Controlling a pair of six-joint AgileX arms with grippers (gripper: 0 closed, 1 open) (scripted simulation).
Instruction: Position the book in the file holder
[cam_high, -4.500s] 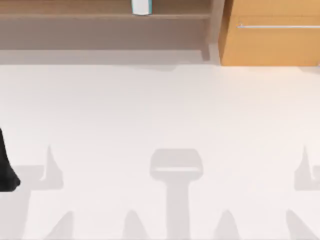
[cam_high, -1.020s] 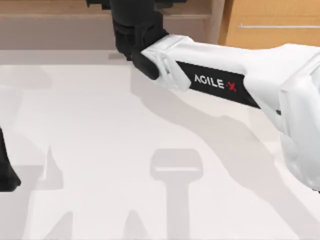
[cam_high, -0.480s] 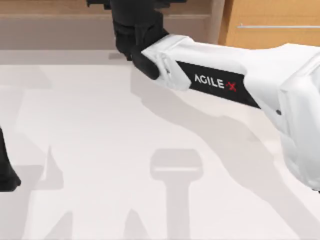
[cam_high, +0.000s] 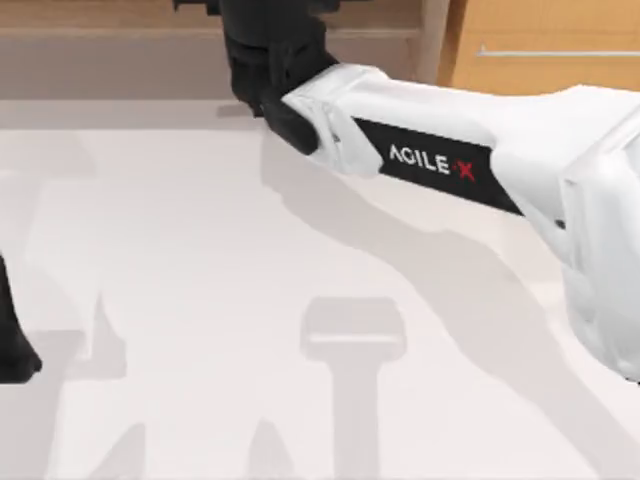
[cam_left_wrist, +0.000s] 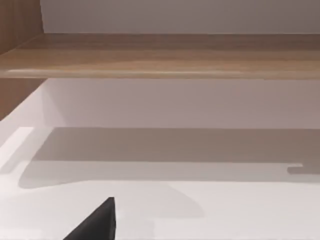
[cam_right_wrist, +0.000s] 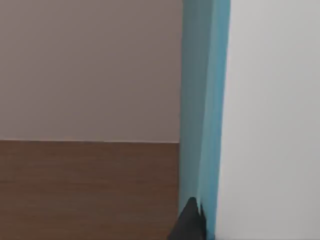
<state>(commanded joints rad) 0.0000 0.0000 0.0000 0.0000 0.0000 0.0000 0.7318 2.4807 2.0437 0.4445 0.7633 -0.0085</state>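
Since the book (cam_right_wrist: 205, 100) stands on the shelf (cam_high: 120, 40) at the table's far edge, the right gripper (cam_high: 270, 30) is reached there; grip state cannot be told.

White table (cam_high: 200, 300) fills most of the top view, crossed by soft grey shadows. Along the frame's upper edge: wooden shelf (cam_high: 120, 35) with a pale recess beneath. Upper right: light-wood cabinet (cam_high: 540, 75) with a thin metal handle (cam_high: 555, 52). Left wrist view: wood shelf board across the upper part, plain pale wall (cam_left_wrist: 175, 102) below it.
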